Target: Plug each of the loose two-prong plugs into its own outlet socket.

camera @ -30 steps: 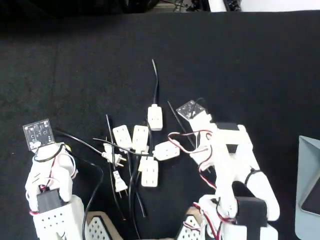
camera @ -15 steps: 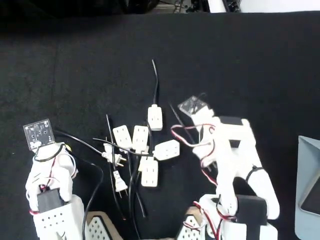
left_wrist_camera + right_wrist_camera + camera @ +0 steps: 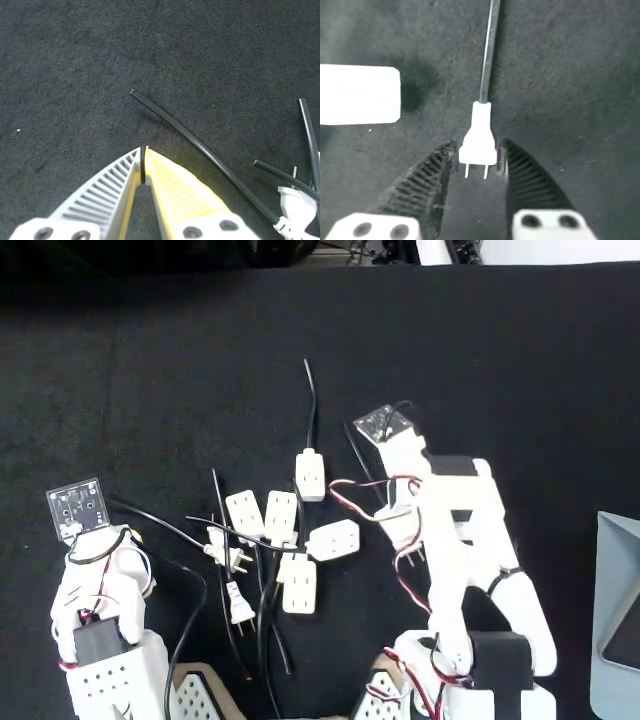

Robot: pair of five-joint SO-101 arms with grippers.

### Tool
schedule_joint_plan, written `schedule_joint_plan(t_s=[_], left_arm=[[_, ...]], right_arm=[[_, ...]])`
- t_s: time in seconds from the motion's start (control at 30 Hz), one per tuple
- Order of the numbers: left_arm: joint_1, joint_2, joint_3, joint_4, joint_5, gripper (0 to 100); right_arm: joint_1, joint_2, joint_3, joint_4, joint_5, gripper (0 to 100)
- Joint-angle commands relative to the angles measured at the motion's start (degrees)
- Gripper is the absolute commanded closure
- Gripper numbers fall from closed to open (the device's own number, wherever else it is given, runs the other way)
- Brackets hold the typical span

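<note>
Over the last second the right arm moves alongside the group of sockets and farther out over the table. The right gripper is partly open over a white plug, prongs pointing back at the wrist and cord running ahead, with one socket near it. That plug looks ready to be gripped. The left gripper has not moved, its fingers together beside a black cord. Two loose plugs wait among the sockets
</note>
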Motion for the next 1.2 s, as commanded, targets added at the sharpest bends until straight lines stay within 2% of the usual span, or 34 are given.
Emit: schedule_joint_plan(t_s=[0.0, 0.2, 0.5, 0.93, 1.17], left_arm=[[-0.7, -0.3, 1.0, 0.0, 0.1, 97], [-0.7, -0.3, 1.0, 0.2, 0.1, 97], [-0.7, -0.3, 1.0, 0.4, 0.1, 97], [-0.7, -0.3, 1.0, 0.1, 0.1, 97], [-0.7, -0.3, 1.0, 0.3, 0.1, 97]], right_arm=[[2.4, -0.1, -3.6, 0.2, -0.5, 87.0], [3.3, 1.3, -2.9, -1.2, 0.8, 87.0], [6.9, 11.7, -4.5, -4.4, 1.5, 87.1], [0.6, 16.2, -4.0, -1.8, 1.0, 87.2], [0.7, 16.1, -4.1, -1.8, 1.1, 95.6]])
